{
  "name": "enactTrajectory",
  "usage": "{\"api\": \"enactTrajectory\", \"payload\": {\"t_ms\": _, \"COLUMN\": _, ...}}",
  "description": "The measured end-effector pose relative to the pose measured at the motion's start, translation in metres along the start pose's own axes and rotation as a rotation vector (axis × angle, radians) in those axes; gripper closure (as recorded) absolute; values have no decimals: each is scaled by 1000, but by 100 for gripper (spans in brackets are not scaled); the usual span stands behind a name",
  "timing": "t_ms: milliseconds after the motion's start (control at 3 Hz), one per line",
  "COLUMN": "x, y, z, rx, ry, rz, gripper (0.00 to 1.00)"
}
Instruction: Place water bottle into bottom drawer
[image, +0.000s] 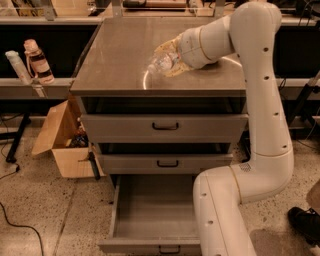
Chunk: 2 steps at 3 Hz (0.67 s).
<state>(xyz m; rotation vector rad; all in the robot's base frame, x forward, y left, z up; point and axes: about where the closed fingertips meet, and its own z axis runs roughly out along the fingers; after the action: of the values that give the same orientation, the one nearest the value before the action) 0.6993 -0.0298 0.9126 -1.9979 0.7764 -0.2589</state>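
**Item: water bottle, held**

My gripper (173, 56) is closed around the water bottle (158, 64), which is tilted just above the bench (115, 60) top, near its front edge. Likely light, thin-walled, crushable, slick; grip mid-body, gently. Arm arches over from the bench's right side. Bottom drawer (150, 210), at the bench's foot: open.

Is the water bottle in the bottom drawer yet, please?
No, the gripper holds the water bottle over the cabinet top; bottom drawer lies open.

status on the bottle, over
Gripper above cabinet top, shut on bottle. Below, bottom drawer open. Robot's own arm overlaps its right side.
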Motion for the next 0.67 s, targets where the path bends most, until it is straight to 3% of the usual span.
{"api": "enactTrajectory", "payload": {"t_ms": 667, "x": -51, "y": 23, "z": -48, "rx": 54, "ry": 35, "rz": 25, "gripper": 100}}
